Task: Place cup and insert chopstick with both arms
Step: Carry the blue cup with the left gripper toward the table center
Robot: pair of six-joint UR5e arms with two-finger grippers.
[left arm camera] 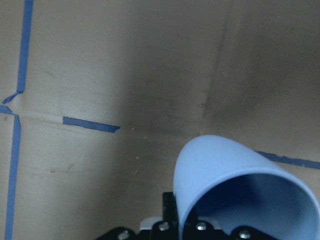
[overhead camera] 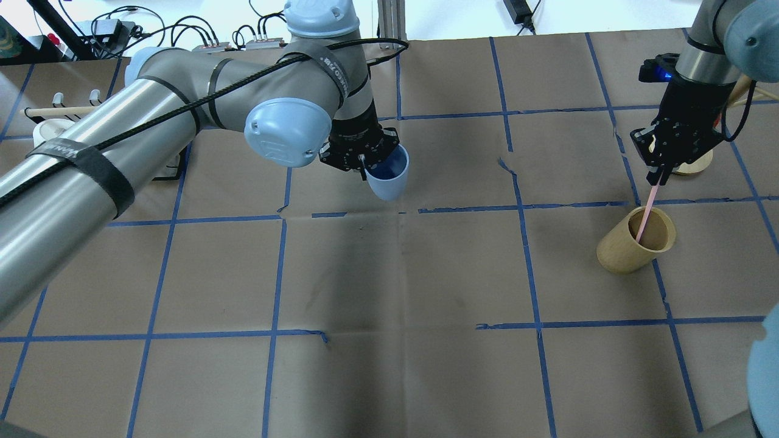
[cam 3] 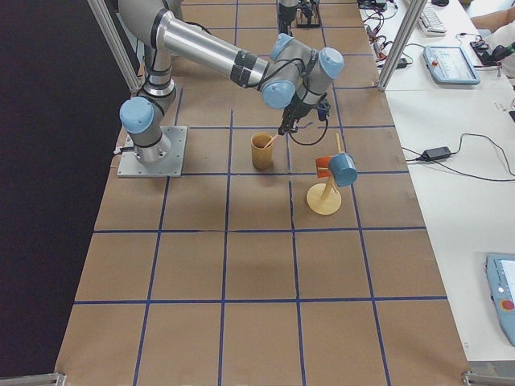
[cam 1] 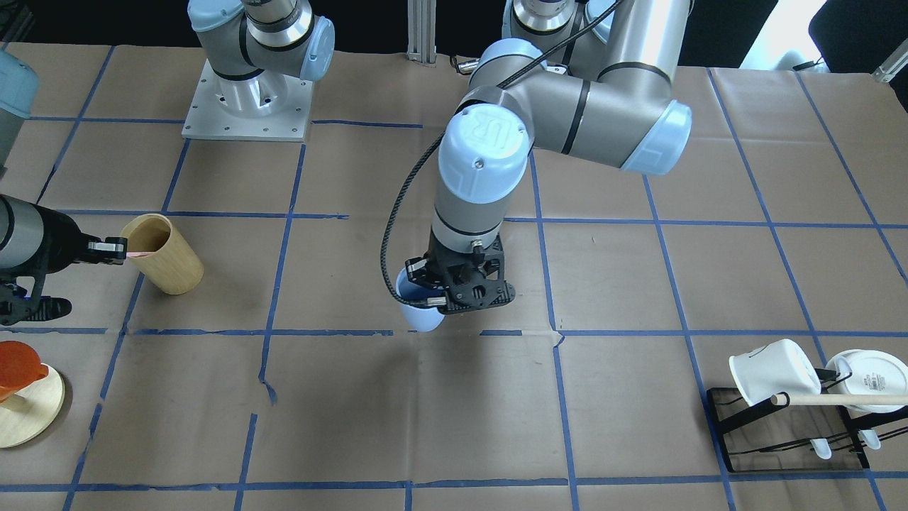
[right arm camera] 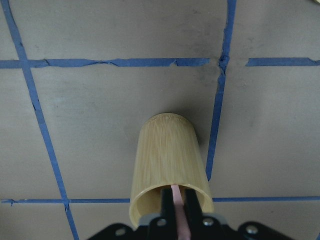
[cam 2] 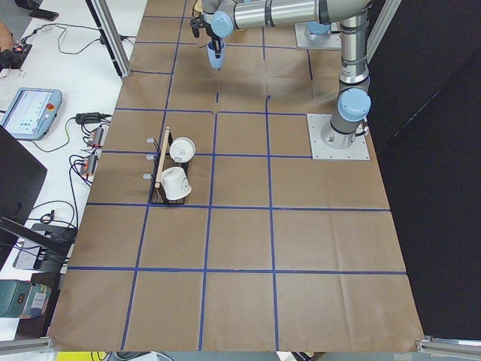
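Tan wooden cup around pink chopstick

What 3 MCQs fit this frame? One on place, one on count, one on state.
1. Where is the lower end of the thin pale-pink chopstick? A in the tan wooden cylinder cup; B in the light-blue plastic tumbler; C lying flat, unheld.
2. How many white mugs sit on the black wire rack? A one; B two; C four.
3. The left hand is: A open and empty; B shut on the tumbler; C shut on the chopstick.

Answers:
1 A: the stick runs from the right hand down into the wooden cup.
2 B: the front view shows two mugs.
3 B: a finger sits inside the tilted tumbler's rim.
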